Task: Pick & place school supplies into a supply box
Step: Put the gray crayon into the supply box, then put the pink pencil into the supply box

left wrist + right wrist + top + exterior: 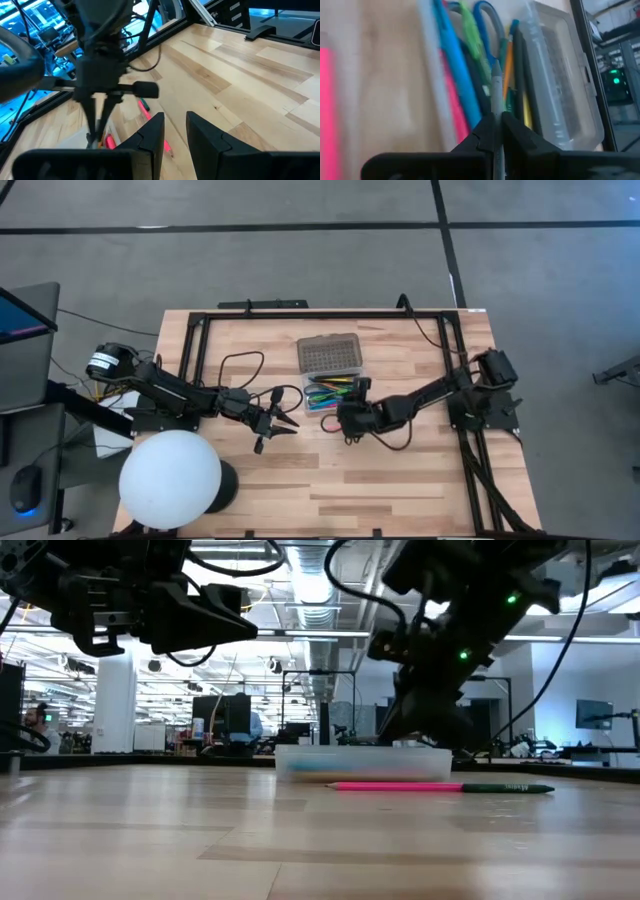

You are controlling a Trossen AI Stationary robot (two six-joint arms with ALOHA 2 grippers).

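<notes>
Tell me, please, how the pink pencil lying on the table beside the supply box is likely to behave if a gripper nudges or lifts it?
The pink pencil looks thin and straight, so it is probably stiff and light. Lying flat on the smooth wooden table, it would likely roll if pushed sideways. Its slim shaft may slip or pivot between fingers unless gripped near the middle.

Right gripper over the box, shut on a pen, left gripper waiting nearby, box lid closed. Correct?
One error: the lid lies open, flat behind the box, per the high view. The rest holds: right gripper is shut on a pen over the box; left gripper waits beside it.
</notes>
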